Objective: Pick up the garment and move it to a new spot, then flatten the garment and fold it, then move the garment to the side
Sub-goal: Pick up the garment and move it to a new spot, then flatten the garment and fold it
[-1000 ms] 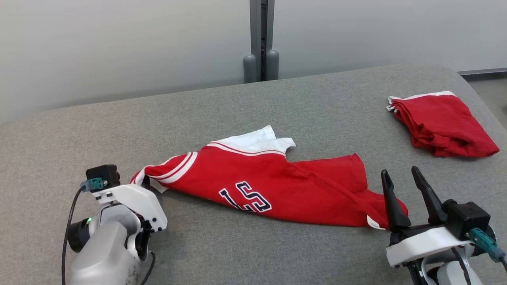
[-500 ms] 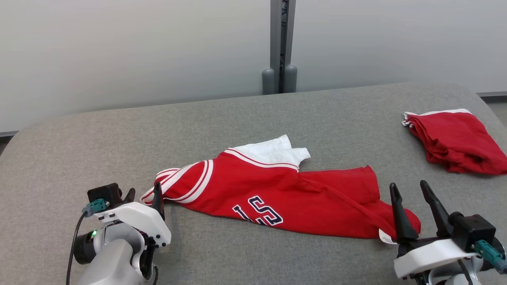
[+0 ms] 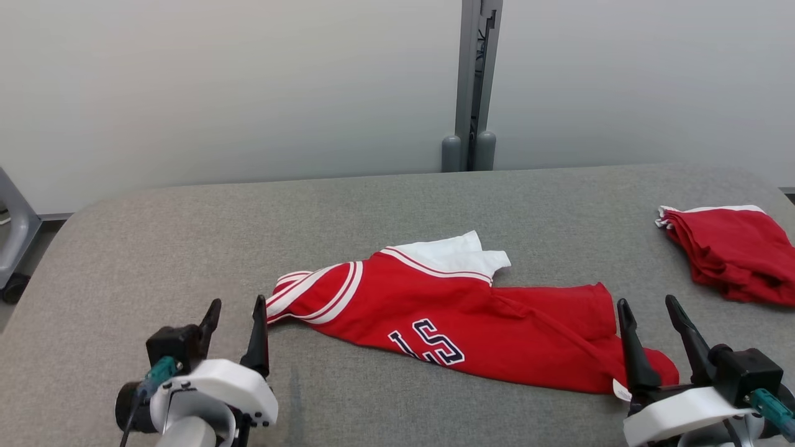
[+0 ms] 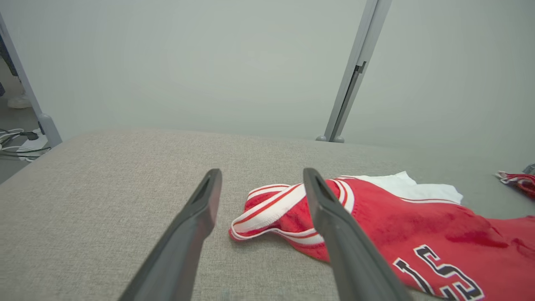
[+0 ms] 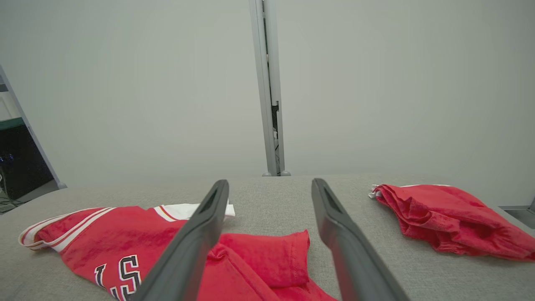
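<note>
Probably a lab; grey padded table (image 3: 155,248), plain partition panels (image 3: 248,81), loose floor cables (image 4: 16,144).

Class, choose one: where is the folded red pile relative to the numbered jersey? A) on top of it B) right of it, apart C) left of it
B: the folded red pile sits right of the jersey, bare grey surface between them.

Garment (image 3: 497,323) = soft matt red cloth; table (image 3: 186,236) = rough woven gry fabric.
</note>
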You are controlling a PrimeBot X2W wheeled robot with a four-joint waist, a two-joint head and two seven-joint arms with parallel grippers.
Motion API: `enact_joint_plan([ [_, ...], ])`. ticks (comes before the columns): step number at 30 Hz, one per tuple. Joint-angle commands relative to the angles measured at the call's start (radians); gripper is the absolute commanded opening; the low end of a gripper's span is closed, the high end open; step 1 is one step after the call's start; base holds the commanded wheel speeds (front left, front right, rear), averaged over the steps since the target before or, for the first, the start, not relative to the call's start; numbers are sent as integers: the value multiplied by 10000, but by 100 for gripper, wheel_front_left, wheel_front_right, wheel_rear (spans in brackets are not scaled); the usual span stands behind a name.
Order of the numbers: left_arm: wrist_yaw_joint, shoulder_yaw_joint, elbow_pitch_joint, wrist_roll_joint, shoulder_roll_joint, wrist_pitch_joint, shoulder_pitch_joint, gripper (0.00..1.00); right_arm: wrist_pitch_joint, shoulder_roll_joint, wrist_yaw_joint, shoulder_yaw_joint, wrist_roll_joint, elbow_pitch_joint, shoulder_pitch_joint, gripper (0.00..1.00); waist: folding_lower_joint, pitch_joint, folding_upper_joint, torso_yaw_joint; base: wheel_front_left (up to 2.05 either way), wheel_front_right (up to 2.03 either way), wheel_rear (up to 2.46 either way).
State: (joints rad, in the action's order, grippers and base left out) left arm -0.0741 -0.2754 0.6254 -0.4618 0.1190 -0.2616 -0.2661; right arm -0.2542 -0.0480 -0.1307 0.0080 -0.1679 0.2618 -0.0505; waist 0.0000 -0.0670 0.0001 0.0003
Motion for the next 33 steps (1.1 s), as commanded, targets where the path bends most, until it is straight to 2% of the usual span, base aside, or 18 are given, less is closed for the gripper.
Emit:
enact_joint_plan([
  [1, -107, 132, -490, 184, 83, -43, 350, 100, 10, -55, -3, -16, 43, -71, 131, 100, 0, -23, -1, 30, 0, 0, 0],
  [6, -344, 627, -2310, 492, -89, -44, 1864, 100, -16, -55, -3, -74, 34, -106, 312, 100, 0, -87, -1, 93, 0, 0, 0],
  [13, -451, 1055, -3585, 885, -301, -45, 3114, 100, -71, -53, -3, -43, -151, -117, 660, 100, 0, -185, -1, 146, 0, 0, 0],
  [33, -191, 1242, -3739, 1449, -513, -46, 3624, 100, -124, -53, -3, 68, -243, 8, 731, 100, 0, -238, -1, 113, 0, 0, 0],
])
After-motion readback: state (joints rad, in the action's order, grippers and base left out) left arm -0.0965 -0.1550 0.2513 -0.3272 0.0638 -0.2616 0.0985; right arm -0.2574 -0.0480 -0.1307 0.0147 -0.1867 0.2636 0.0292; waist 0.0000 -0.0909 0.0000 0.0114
